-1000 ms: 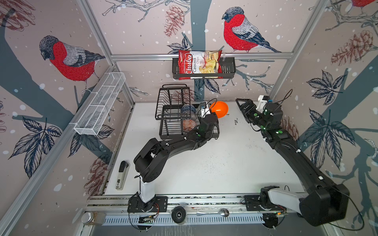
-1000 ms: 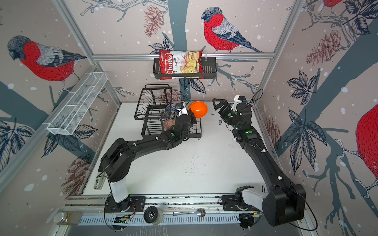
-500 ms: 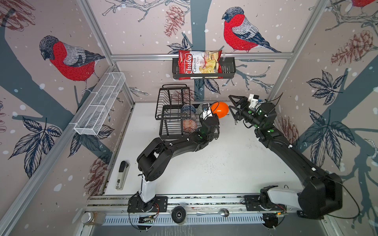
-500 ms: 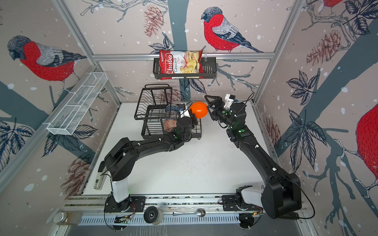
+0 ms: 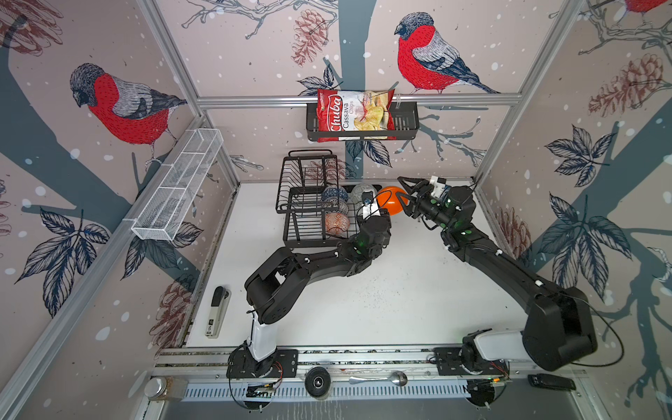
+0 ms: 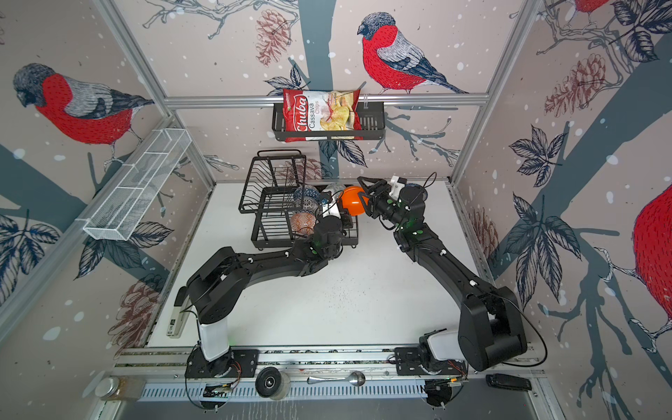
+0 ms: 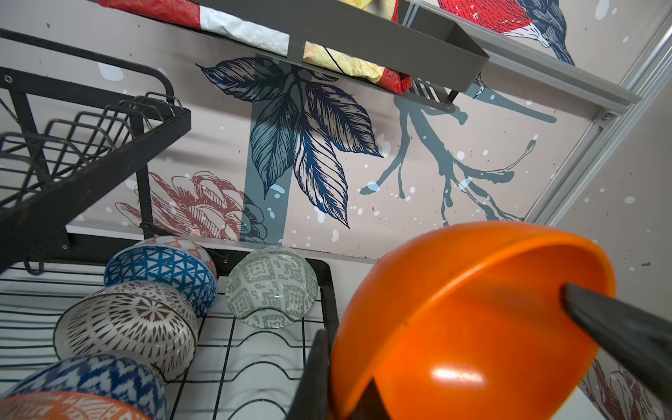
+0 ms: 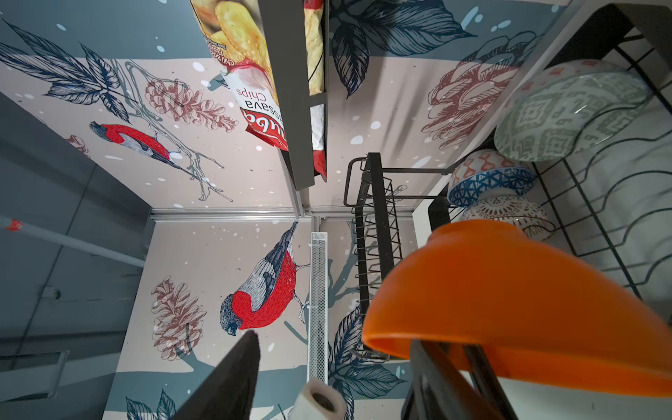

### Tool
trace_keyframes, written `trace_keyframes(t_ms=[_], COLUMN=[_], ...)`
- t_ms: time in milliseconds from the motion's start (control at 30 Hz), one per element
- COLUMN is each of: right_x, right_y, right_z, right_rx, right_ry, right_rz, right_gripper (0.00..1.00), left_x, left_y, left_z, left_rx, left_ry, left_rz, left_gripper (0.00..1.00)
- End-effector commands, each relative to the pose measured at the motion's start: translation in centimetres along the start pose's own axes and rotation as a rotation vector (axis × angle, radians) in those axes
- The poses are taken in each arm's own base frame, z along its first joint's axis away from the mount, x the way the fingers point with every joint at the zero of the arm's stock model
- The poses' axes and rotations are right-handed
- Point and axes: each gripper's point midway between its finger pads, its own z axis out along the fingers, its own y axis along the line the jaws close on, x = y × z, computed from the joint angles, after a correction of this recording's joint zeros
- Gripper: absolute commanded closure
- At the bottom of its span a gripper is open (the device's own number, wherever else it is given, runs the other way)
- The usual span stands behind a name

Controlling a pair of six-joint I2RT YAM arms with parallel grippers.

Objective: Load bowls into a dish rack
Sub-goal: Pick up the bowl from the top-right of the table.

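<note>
The left gripper [image 5: 378,204] is clenched on the rim of the plain glossy orange round bowl [image 5: 392,204]. It holds the bowl in the air, tilted on its side, just beside the right end of the black two-tier wire dish rack [image 5: 305,182]. In the left wrist view one black finger [image 7: 618,327] reaches over the bowl's rim.

The right gripper [image 5: 403,189] meets the same bowl from the other side, with its jaws released and spread apart. In the right wrist view one finger [image 8: 436,382] is under the orange rim, and the second finger [image 8: 232,374] stands free, well apart from the bowl. Whether the near finger touches the bowl, I cannot tell.

Five other small bowls rest on their sides in the wavy wires of the rack's lower tier. Four make a row near the edge of the raised upper basket:
- the blue triangle-patterned bowl [image 7: 163,269] at the far end
- the white bowl with dark lattice [image 7: 127,323]
- the white bowl with blue pattern [image 7: 98,378]
- the red-orange patterned bowl [image 7: 65,407]

The grey-green patterned bowl [image 7: 272,287] stands alone just beside the blue triangle one, between the row and the orange bowl.

The rack stands on the white table [image 5: 363,309] near the back wall. On that wall hangs a black slotted shelf basket [image 5: 403,123] with a red bag of cassava chips [image 5: 354,116]. A long white mesh basket [image 5: 178,185] is fixed on the left wall. A grey and black stapler [image 5: 217,312] lies at the table's left edge.
</note>
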Motion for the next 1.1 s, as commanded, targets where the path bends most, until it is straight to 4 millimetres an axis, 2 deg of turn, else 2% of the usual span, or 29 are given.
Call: trace_keyframes(t_ms=[0, 367, 733, 900, 1067], right_x=[-0.6, -0.6, -0.1, -0.2, -0.1], right_y=[0.6, -0.8, -0.5, 0.1, 0.3], right_z=[0.5, 1.3, 0.7, 0.1, -0.1], right_rx=[-0.029, -0.013, -0.02, -0.028, -0.033], right_ry=[-0.038, -0.077, -0.089, -0.107, -0.107], right_rz=[0.032, 0.095, 0.081, 0.06, 0.052], right_gripper=[0.37, 0.62, 0.92, 0.99, 1.0], left_x=[-2.6, -3.1, -3.6, -3.6, -3.8], left_y=[-0.5, -0.1, -0.5, -0.3, -0.5], left_z=[-0.6, -2.5, -3.0, -3.1, -3.1], left_rx=[0.017, 0.024, 0.023, 0.012, 0.021], left_ry=[-0.089, -0.152, -0.169, -0.149, -0.14], left_rz=[-0.052, -0.046, -0.013, -0.024, -0.029], left_gripper=[1.0, 1.0, 1.0, 0.99, 0.92])
